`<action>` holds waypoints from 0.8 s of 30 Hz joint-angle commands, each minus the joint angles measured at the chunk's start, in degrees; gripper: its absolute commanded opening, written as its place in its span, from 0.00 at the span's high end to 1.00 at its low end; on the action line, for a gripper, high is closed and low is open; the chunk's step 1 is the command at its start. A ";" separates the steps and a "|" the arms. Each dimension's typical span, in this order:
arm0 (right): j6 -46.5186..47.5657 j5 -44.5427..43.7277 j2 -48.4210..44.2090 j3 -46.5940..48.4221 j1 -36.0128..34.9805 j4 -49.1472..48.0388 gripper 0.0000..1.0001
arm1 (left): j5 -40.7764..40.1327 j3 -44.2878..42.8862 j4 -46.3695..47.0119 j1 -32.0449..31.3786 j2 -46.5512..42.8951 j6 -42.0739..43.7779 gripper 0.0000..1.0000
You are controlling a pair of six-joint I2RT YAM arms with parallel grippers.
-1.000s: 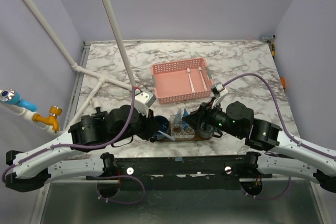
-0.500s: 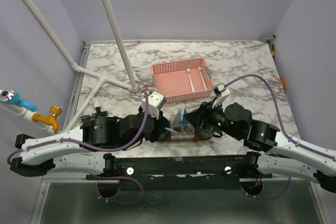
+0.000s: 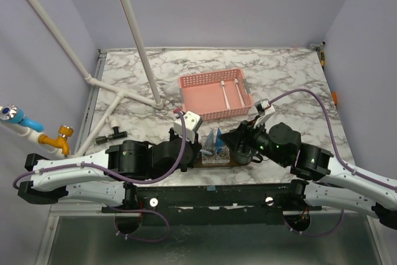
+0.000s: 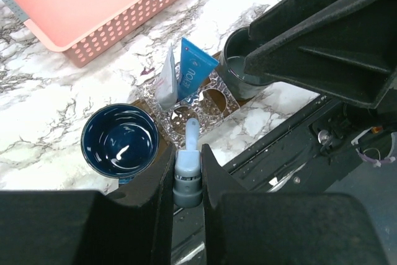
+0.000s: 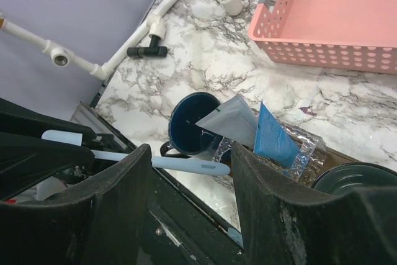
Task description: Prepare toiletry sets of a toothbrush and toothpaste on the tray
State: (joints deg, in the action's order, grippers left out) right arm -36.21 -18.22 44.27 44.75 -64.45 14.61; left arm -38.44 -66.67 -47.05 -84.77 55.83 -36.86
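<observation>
Left gripper (image 4: pixel 188 175) pinches a toothbrush (image 4: pixel 191 138) just beside the blue cup (image 4: pixel 120 141) on the tray (image 4: pixel 144 98). Right gripper (image 5: pixel 191 153) hangs spread, apparently empty. Toothpaste tubes (image 4: pixel 193 66) stand on the tray, and two brushes (image 3: pixel 224 94) lie in the basket (image 3: pixel 205 115), so no set is finished yet.

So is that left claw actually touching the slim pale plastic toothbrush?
Touching. The left wrist view shows the left gripper shut on the toothbrush, its handle squeezed from both sides with no gap.

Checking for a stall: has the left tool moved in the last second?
Yes. In the top view the left tool slid right, parallel to the pink basket front wall, toward the toothpaste tubes.
</observation>
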 commanded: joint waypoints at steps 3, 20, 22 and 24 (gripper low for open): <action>-1.34 -1.32 -0.50 -1.59 -0.30 -0.35 0.43 | -3.34 2.93 4.32 -0.50 0.56 0.31 1.00; -2.59 -0.54 -0.23 -2.65 -0.35 -0.46 0.43 | -4.49 8.59 10.23 -0.74 2.35 0.82 1.00; -2.73 -0.47 -0.16 -2.65 -0.37 -0.54 0.43 | -4.51 9.41 11.53 -0.68 2.57 1.24 1.00; -2.80 -0.40 -0.06 -2.65 -0.39 -0.46 0.43 | -4.59 9.96 12.35 -0.72 2.95 1.35 1.00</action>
State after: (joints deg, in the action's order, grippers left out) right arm -38.13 -18.20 44.23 42.57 -64.45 14.61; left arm -40.84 -57.98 -38.54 -85.17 58.33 -36.42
